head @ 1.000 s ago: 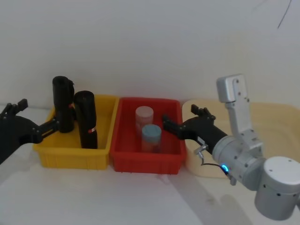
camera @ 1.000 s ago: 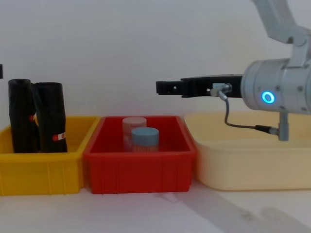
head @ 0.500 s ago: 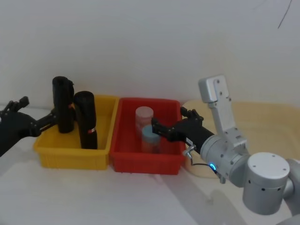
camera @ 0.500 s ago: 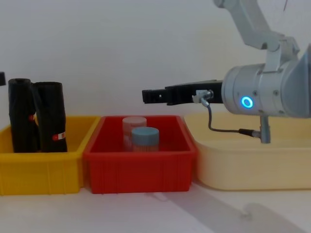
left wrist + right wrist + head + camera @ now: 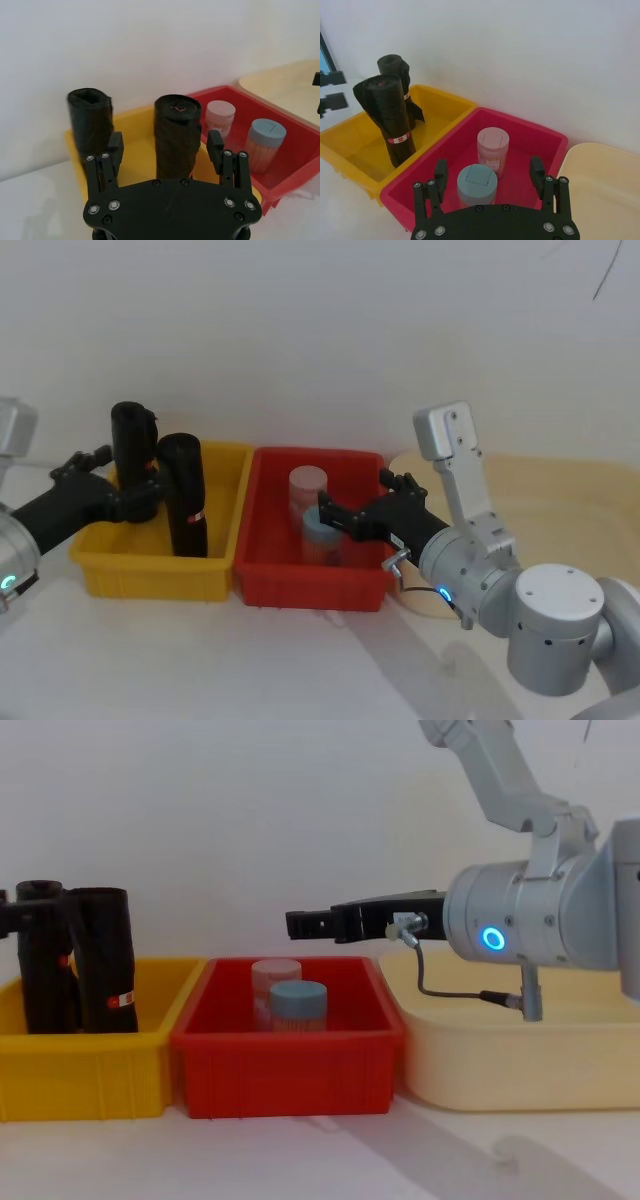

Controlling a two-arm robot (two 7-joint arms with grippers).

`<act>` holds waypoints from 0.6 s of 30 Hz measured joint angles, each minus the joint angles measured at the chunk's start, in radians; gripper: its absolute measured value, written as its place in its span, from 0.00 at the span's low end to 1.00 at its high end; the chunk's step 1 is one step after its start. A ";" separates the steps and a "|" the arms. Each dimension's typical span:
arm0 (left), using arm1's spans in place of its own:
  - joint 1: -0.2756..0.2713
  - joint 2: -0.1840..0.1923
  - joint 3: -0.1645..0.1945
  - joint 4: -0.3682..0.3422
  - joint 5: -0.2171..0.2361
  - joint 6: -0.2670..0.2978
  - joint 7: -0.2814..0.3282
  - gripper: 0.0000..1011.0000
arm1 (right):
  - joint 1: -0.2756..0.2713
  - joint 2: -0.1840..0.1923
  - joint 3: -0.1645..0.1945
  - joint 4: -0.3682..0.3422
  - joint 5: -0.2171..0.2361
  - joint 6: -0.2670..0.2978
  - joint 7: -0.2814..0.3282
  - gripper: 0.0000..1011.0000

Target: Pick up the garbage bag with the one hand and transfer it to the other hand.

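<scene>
Just right of centre in the head view, the right gripper (image 5: pixel 362 498) hovers spread wide over the red bin (image 5: pixel 310 585). At mid-left the left gripper (image 5: pixel 125 480), likewise splayed, reaches over the yellow bin (image 5: pixel 150 575), where the garbage bag (image 5: pixel 185 495) stands upright beside a lumpier black roll (image 5: pixel 130 435)

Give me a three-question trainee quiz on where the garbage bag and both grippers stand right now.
1. True or false: the left gripper is shut on the garbage bag.
2. Multiple choice: the garbage bag stands upright in A) the yellow bin, B) the cream tray, C) on the table.
3. Fill in: the right gripper hovers open above the ___ bin.

Key:
1. False. Its fingers are spread apart, with the bag showing between them in the left wrist view.
2. A.
3. Red: it is above the red bin.
</scene>
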 joint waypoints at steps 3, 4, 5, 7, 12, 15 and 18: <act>-0.039 -0.004 0.026 0.043 0.004 0.000 -0.026 0.99 | 0.001 -0.003 0.000 0.005 -0.004 -0.004 0.000 0.99; -0.052 -0.006 0.035 0.057 0.005 0.000 -0.032 0.99 | 0.001 -0.004 0.000 0.007 -0.005 -0.005 0.000 0.99; -0.058 -0.007 0.039 0.064 0.007 0.000 -0.038 0.99 | 0.001 -0.005 0.001 0.009 -0.005 -0.007 0.001 0.99; -0.088 -0.011 0.059 0.096 0.012 0.001 -0.055 0.99 | 0.001 -0.007 0.001 0.010 -0.006 -0.008 0.002 0.99; -0.143 -0.019 0.094 0.150 0.020 0.004 -0.078 0.99 | 0.003 -0.011 0.004 0.018 -0.009 -0.012 0.008 0.99; -0.164 -0.023 0.107 0.168 0.025 0.008 -0.080 0.99 | 0.005 -0.013 0.006 0.021 -0.009 -0.015 0.011 0.99; -0.180 -0.027 0.114 0.180 0.028 0.011 -0.079 0.99 | 0.007 -0.016 0.008 0.028 -0.010 -0.017 0.014 0.99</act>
